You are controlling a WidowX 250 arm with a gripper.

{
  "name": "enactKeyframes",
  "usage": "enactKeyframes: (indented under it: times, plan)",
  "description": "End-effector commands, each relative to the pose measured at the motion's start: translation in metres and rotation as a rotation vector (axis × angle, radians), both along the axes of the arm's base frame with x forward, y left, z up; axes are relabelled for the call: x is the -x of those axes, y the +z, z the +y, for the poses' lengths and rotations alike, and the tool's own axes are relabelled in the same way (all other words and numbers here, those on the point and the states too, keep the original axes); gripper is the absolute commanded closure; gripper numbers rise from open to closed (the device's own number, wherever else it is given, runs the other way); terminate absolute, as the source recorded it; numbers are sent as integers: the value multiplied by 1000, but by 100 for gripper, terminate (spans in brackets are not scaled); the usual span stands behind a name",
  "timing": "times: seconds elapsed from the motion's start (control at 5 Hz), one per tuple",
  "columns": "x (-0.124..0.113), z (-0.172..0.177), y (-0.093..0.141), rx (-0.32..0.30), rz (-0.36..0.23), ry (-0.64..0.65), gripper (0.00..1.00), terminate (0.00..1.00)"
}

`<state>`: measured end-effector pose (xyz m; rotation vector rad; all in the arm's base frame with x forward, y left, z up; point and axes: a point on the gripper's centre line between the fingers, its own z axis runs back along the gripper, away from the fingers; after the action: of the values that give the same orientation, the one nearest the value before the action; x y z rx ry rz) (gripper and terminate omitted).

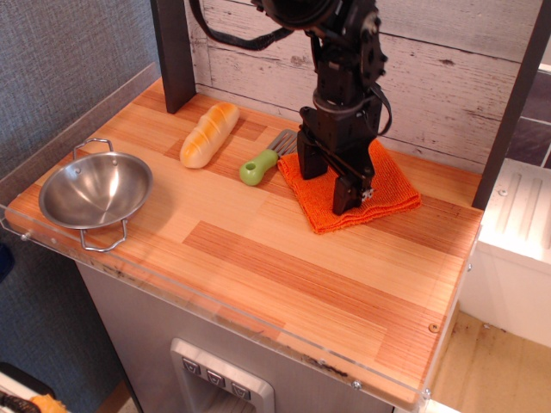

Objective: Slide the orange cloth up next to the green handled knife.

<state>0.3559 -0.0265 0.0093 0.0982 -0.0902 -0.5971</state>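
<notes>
The orange cloth (383, 188) lies flat at the back of the wooden table, near the plank wall. The green handled knife (258, 167) lies just to its left, lime handle toward the front and grey slotted head (283, 141) toward the back; the cloth's left edge is almost touching it. My black gripper (328, 180) points down over the left half of the cloth with its jaws apart. Its fingertips (343, 196) are at the cloth's surface or just above it; I cannot tell which. Nothing is held between the fingers.
A toy bread roll (209, 133) lies left of the knife. A steel bowl (95, 189) with wire handles sits at the front left. A dark post (172, 52) stands at the back left, another (510, 107) at the right edge. The table has a plexiglass lip (215, 305) along its front.
</notes>
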Motion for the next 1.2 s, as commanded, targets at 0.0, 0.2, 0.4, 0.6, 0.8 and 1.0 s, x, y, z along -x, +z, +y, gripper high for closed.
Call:
enactKeyframes:
  times: [0.0,0.2,0.4,0.6,0.8,1.0]
  plan:
    - [-7,-16,78,58,-98,32,0,0]
    - [-16,-12,104,113,-93,143,0,0]
    - [-2,-1,128,135,-62,271,0,0]
    - [25,16,137,100,17,350,0,0]
    - [46,29,140,94,30,379,0,0]
    - [63,40,149,83,5,403,0,0]
